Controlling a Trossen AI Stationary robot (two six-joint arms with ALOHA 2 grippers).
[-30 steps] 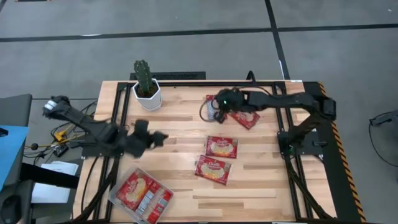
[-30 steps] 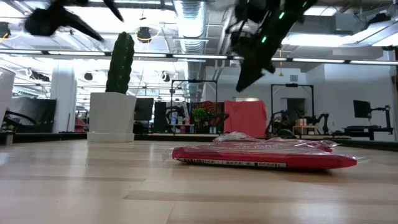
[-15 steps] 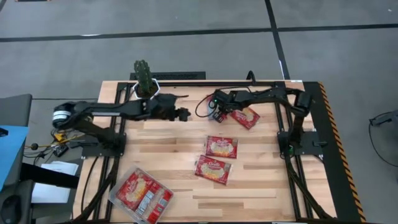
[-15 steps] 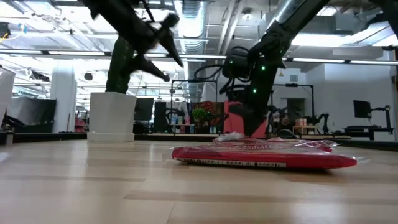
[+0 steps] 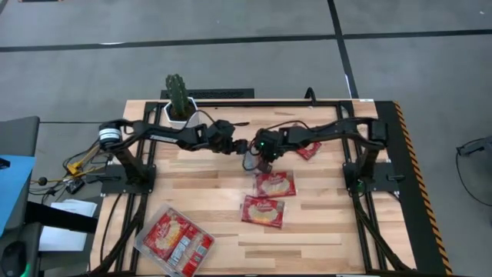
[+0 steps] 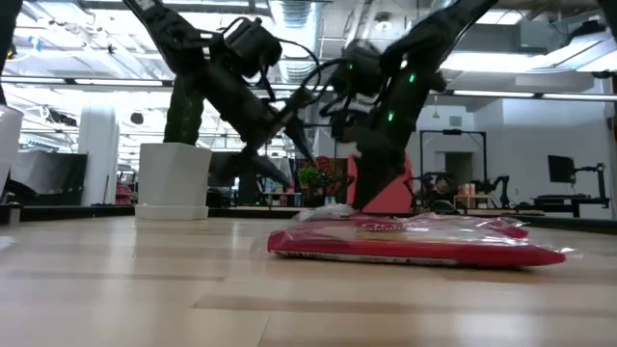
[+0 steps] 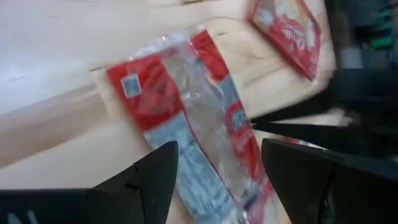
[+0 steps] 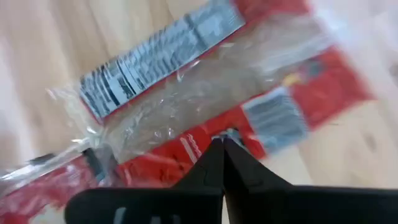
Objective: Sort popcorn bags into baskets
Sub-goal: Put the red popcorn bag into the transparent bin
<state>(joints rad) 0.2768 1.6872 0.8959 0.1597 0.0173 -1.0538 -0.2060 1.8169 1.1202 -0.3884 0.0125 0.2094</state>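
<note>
A popcorn bag (image 7: 186,112) lies back up, with clear film, a grey label and red margins; my arms hide it in the high view. My right gripper (image 5: 265,156) is shut on it mid-table. My left gripper (image 5: 241,146) hovers open just left of it, its fingers (image 7: 149,180) spread over the bag without touching. Three more red bags (image 5: 274,185) (image 5: 263,211) (image 5: 309,151) lie flat on the wood. The clear tray (image 5: 141,245) at the near left corner holds packets (image 5: 165,233). My right gripper (image 8: 222,142) has its shut fingertips on the bag's red lettered margin (image 8: 193,150), beside the clear film. It comes from above, slanting down. In the left wrist view its dark fingers (image 7: 292,124) meet the bag's long edge (image 7: 245,121). The bag's other end rests on the wood.
A white pot with a cactus (image 5: 181,108) stands at the far left edge, behind my left arm. Black frame rails (image 5: 231,102) run along the far edge and both sides. Bare wood (image 5: 323,231) stretches along the near right of the table.
My left arm has swung from the near left, past the cactus pot, to mid-table beside my right gripper. My right gripper has dropped and moved toward the near edge and left. The back-up bag has moved with it from its far spot, toward the nearer bags.
</note>
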